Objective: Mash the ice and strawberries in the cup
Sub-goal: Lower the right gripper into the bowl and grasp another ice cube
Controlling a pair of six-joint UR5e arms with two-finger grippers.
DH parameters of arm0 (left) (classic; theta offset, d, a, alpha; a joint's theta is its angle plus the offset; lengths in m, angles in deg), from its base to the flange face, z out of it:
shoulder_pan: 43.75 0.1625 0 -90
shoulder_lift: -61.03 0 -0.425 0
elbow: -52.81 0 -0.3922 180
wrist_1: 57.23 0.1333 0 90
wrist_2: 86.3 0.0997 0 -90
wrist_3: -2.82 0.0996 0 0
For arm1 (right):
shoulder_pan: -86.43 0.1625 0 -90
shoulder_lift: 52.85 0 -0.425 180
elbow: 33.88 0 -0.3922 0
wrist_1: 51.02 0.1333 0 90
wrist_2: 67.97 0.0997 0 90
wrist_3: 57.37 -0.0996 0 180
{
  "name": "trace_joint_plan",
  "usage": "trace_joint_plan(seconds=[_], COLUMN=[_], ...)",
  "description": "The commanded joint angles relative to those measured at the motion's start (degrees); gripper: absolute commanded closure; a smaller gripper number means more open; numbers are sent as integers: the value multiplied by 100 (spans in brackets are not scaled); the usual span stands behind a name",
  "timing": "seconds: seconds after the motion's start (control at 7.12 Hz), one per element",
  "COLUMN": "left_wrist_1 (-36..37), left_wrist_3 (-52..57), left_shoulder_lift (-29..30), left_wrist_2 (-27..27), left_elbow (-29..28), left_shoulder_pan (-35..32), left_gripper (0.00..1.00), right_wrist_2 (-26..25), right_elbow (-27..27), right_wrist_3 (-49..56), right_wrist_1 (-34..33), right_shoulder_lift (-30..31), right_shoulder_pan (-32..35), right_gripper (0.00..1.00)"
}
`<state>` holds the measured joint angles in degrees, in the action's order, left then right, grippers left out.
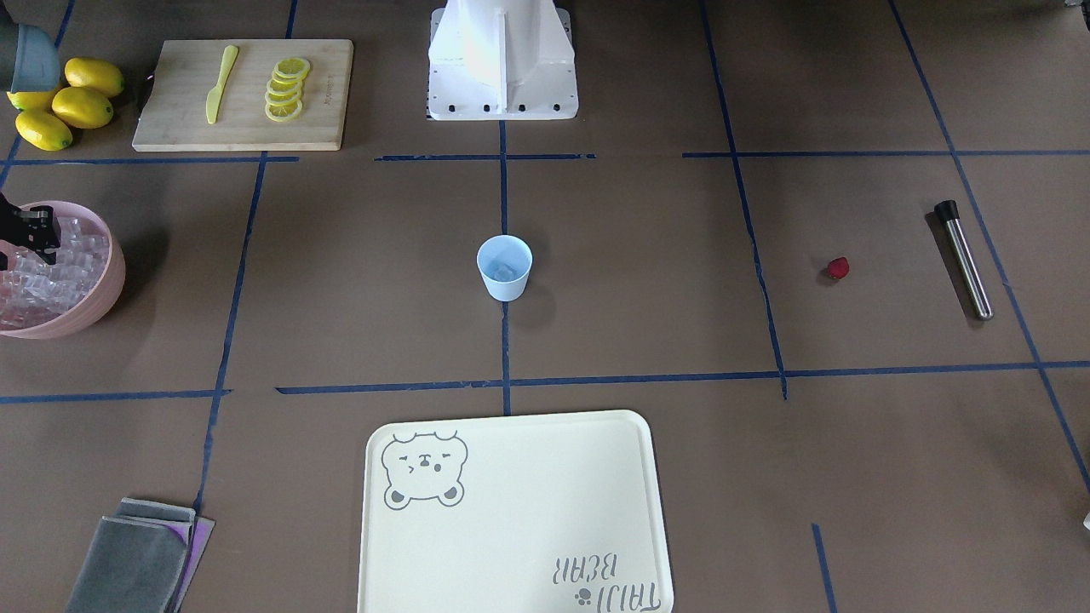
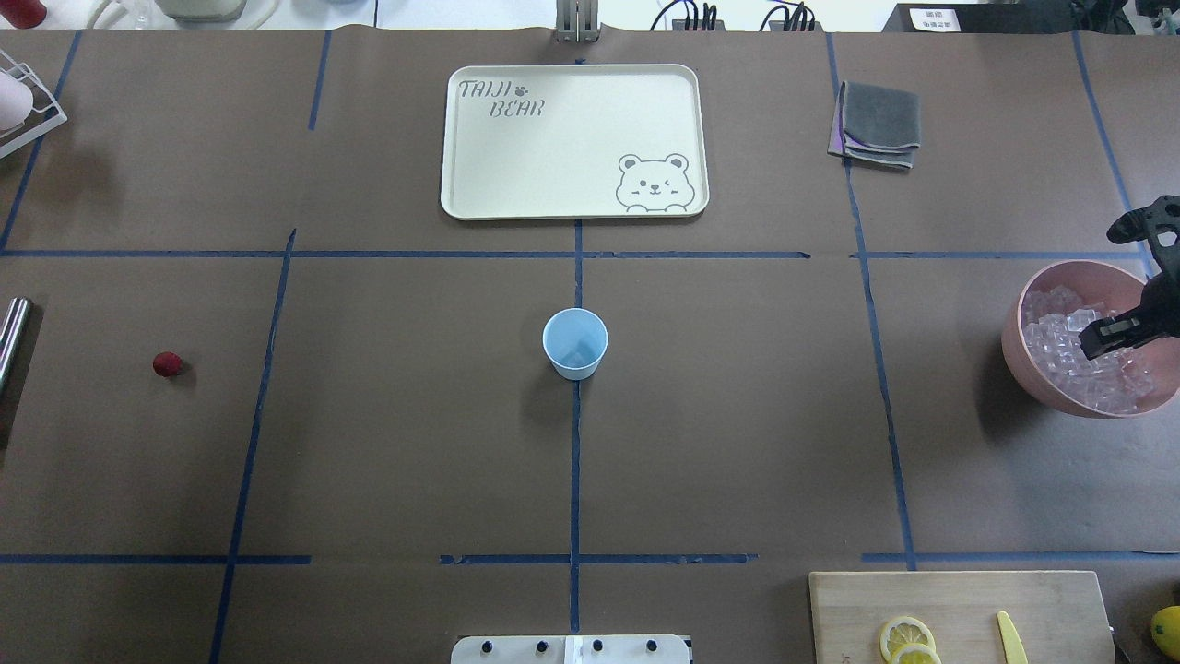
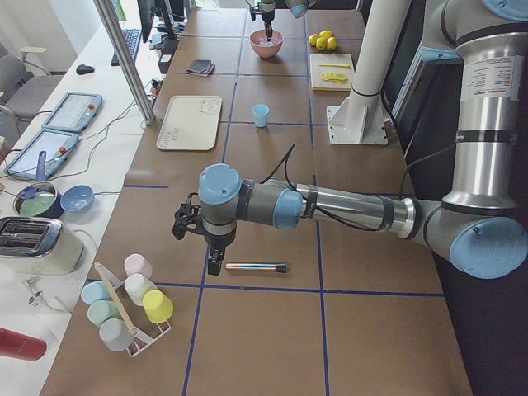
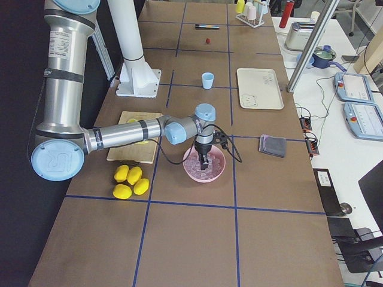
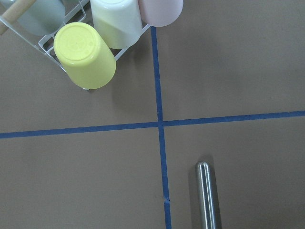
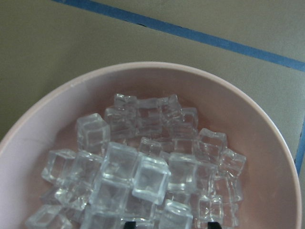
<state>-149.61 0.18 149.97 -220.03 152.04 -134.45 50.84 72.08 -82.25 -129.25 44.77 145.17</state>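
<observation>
Since the cup (image 2: 575,343), midway between the bench's side edges, needs ice (image 6: 150,179), my right gripper (image 6: 170,224) hangs spread over the pink bowl (image 2: 1014,358) at the right edge. The strawberry (image 2: 167,364) lies near the left edge.

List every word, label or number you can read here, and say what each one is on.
"TAIJI BEAR": printed on the cream tray, with a bear drawing.
Small print on the cutting board: too small to read.
Label on the right arm: too small to read.
Label on the left arm: too small to read.
White card beyond the table: blurred.
</observation>
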Motion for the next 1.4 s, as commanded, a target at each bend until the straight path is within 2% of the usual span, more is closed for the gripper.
trace_joint_plan(seconds=[0.0, 0.98, 1.12, 1.26], left_wrist_1=[0, 9, 9, 9], left_wrist_3=[0, 0, 0, 0], left_shoulder_lift=[0, 0, 0, 9], left_wrist_2=[-4, -4, -4, -4], left_elbow=[9, 9, 9, 9], left_shoulder_pan=[0, 0, 0, 0], left_gripper=[0, 0, 0, 0], right_wrist_2=[-25, -60, -51, -51], right_elbow=[-40, -84, -84, -76], right_wrist_3=[0, 0, 0, 0], right_wrist_1=[0, 0, 0, 0], right_shoulder_lift=[-7, -7, 2, 2], right_shoulder_pan=[-3, -20, -20, -20], right_gripper=[42, 43, 47, 66])
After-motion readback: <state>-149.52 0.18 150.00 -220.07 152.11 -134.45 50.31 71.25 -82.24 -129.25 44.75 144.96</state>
